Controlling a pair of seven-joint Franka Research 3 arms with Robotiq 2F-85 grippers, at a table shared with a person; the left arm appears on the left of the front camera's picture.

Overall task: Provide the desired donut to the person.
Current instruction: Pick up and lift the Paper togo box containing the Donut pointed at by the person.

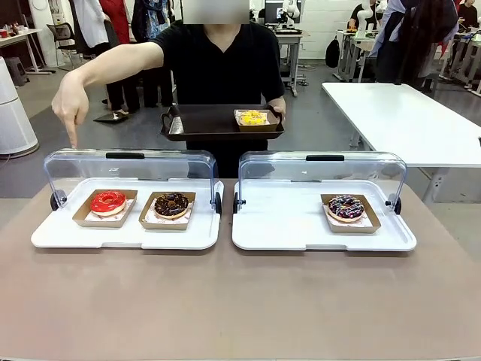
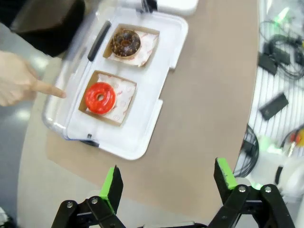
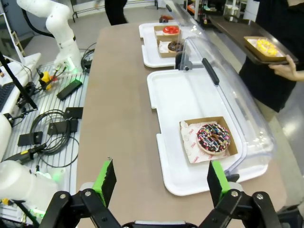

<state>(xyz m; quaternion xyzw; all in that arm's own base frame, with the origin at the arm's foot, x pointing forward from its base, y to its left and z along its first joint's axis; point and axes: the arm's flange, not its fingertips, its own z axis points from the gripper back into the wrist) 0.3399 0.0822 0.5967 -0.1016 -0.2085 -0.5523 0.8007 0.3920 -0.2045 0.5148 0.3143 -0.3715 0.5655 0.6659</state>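
Note:
The person (image 1: 214,60) in a black T-shirt stands at the far side and points a finger (image 1: 73,139) down at the left case, above the red-glazed donut (image 1: 108,201). That red donut (image 2: 100,97) sits in a cardboard tray beside a chocolate donut (image 1: 171,204). A sprinkled chocolate donut (image 1: 346,207) lies in the right case. The person's other hand holds a dark tray (image 1: 197,126) bearing a yellow donut (image 1: 252,117). My left gripper (image 2: 167,183) hangs open above the table, short of the left case. My right gripper (image 3: 159,179) is open too, high above the table and well short of the sprinkled donut (image 3: 213,137).
Both white display cases (image 1: 128,233) (image 1: 301,229) have their clear lids (image 1: 128,167) raised at the back. Bare brown tabletop (image 1: 240,301) lies in front of them. Cables and boxes (image 3: 52,128) lie off the table's robot side. A white table (image 1: 406,120) stands at the back right.

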